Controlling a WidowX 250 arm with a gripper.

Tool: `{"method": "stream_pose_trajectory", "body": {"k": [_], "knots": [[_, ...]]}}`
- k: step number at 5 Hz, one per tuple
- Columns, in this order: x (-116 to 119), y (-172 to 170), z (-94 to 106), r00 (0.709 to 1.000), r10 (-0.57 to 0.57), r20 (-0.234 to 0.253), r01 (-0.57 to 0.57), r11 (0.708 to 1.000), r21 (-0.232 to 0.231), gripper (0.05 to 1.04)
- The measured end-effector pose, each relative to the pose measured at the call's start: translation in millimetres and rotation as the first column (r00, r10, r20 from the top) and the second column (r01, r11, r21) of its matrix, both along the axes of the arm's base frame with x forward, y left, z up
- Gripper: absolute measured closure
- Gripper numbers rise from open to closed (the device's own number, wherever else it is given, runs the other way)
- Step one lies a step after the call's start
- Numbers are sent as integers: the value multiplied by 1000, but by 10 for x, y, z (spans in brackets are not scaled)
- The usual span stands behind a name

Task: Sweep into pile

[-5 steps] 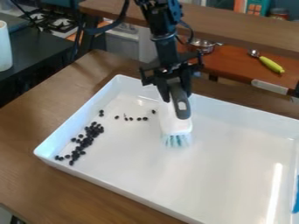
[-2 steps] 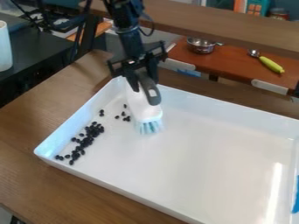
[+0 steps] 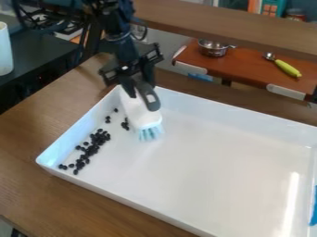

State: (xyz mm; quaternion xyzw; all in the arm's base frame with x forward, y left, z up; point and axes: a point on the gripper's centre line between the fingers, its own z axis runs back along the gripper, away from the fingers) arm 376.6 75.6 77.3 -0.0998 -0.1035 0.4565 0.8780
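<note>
Gripper [image 3: 138,86] closed on brush [image 3: 137,112], inside tray [image 3: 235,109], at the far end of its left wall. Change: brush has shifted toward that wall; loose beans [image 3: 125,124], strung out earlier, now bunch beside it. Main heap [image 3: 93,146], along tray's left wall, unchanged. Judgement: stragglers partly gathered; merging needs a sweep toward the wall's near end.

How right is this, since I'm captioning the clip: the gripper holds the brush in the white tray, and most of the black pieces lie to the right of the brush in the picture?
One part is wrong: the camera view shows most of the black pieces to the left of the brush. The gripper does hold it in the white tray.
</note>
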Motion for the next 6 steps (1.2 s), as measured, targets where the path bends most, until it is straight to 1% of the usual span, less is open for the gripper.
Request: {"method": "stream_pose_trajectory", "body": {"k": [1,2,3,4,5,6], "knots": [[-169,-26,2,1000,27,-13,-27,999,-29,600],[-334,-40,-1,999,30,-16,-30,999,-36,600],[-469,-35,-12,1000,21,-17,-22,999,-36,600],[-592,12,-16,1000,10,-5,-10,1000,-29,600],[-694,122,-11,1000,-8,1,8,1000,-24,600],[-778,202,-3,1000,-28,-7,28,999,-18,600]]}}
